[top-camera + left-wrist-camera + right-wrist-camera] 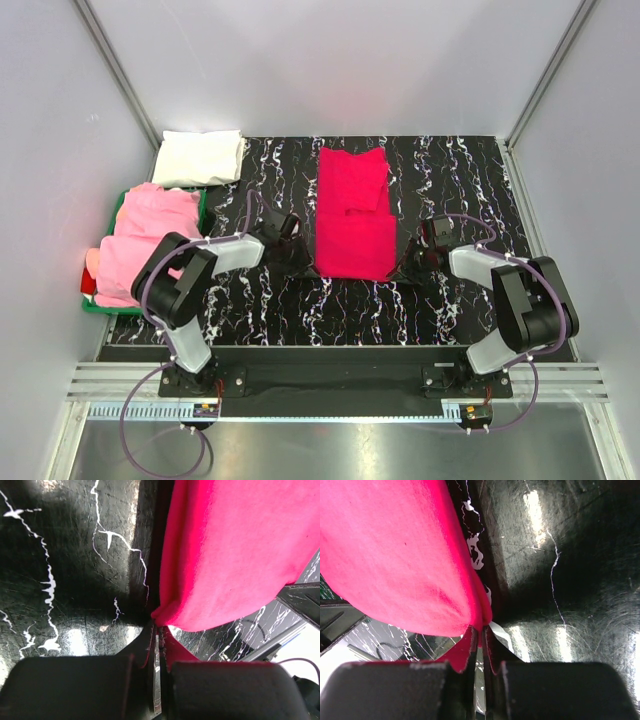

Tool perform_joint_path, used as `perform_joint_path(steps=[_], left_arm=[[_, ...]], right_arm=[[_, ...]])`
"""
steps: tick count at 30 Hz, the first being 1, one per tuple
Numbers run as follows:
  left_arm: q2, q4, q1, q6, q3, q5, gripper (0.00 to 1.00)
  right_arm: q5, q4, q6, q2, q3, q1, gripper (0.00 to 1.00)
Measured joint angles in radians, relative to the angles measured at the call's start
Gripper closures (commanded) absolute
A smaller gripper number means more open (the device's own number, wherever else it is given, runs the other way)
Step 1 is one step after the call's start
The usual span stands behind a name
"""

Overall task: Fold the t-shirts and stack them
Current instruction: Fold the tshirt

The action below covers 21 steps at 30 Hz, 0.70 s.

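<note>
**A:** From the top view first. Where is the shirt?

**B:** The crimson-red cloth t-shirt (352,215) lies on the middle of the black white-veined marble counter (460,175). It runs from near the far edge down toward the near edge. A smaller doubled layer shows on its far half.

**A:** And the arms?

**B:** The left gripper (303,262) sits at the shirt's near left corner and the right gripper (407,268) at its near right corner. From up here I cannot tell how far either is open.

**A:** What about the other shirts?

**B:** A white folded cloth t-shirt (200,157) lies in the far left corner. A light pink cloth t-shirt (150,235) is heaped on a green plastic tray (100,308) at the left edge.

**A:** Now the left wrist view.

**B:** The left gripper (159,630) is closed tight on a red corner, with almost no gap between its fingers (70,690). The crimson-red cloth t-shirt (235,550) swells out from that pinch in a rounded fold over the counter (70,555).

**A:** And the right wrist view?

**B:** It shows the mirror of that. The right gripper (481,630) is clamped on the other corner, with cloth squeezed between its fingers (560,690). The shirt (395,555) bulges away to the left above the glossy counter (570,555).
</note>
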Motion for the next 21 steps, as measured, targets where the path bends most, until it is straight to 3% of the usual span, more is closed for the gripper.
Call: perform_joint_path(steps=[6,16,17,18,21], left_arm=[[-0.037,0.003,-0.01,0.0,-0.031,-0.041,1.0],[-0.295,-0.005,-0.102,-0.043,-0.16,-0.098,0.98],[-0.319,-0.005,-0.119,-0.051,-0.176,-0.1,0.89],[-0.328,-0.005,-0.128,-0.052,-0.185,-0.101,0.66],[-0.332,-0.005,-0.141,-0.061,-0.214,-0.107,0.31]], right_arm=[[0.002,-0.019,-0.001,-0.044,-0.006,0.0,1.0],[0.001,-0.106,-0.001,-0.217,-0.051,0.0,1.0],[0.001,-0.113,0.0,-0.236,-0.06,0.0,1.0],[0.0,-0.118,0.0,-0.248,-0.068,0.0,1.0],[-0.003,-0.126,0.002,-0.266,-0.092,0.0,1.0]])
